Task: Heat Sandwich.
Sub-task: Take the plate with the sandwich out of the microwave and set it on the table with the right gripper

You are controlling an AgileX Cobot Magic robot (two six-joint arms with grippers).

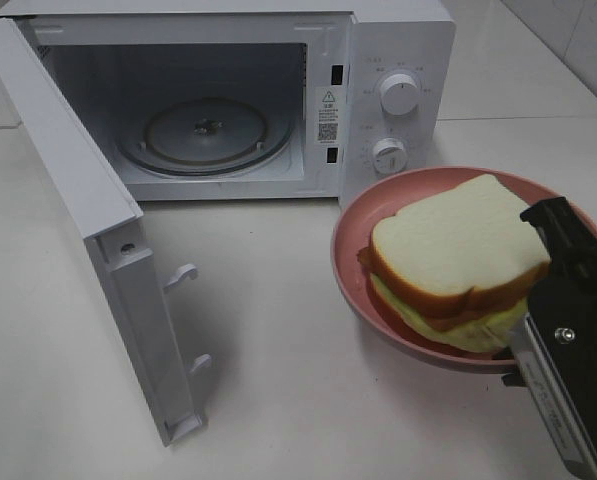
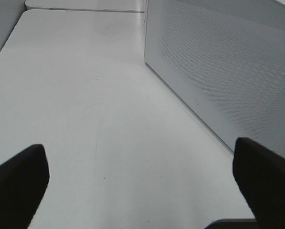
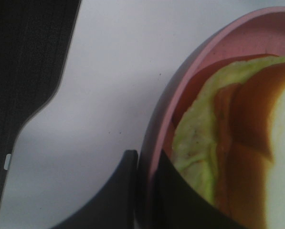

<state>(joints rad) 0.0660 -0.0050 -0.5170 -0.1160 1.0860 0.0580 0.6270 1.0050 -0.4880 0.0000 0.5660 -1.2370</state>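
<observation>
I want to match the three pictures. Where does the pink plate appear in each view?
Exterior high: the pink plate sits at right, in front of the microwave's knobs, carrying the sandwich.
Left wrist: not in it; only table and the microwave door.
Right wrist: its rim curves along the right side, pinched by the right gripper.
Shared landmark: the white table.

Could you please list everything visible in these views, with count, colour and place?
microwave: one, white, at the back of the table, two knobs on its panel.
door: one, white, swung open toward the front left.
turntable: one, clear glass, inside the microwave.
plate: one, pink, right of the table, in front of the knobs.
sandwich: one, white bread with tan crust, green lettuce and reddish filling, on the plate.
table: one, white, under everything.
left gripper: one, black, open, above bare table beside the door.
right gripper: one, black, shut on the plate rim.
</observation>
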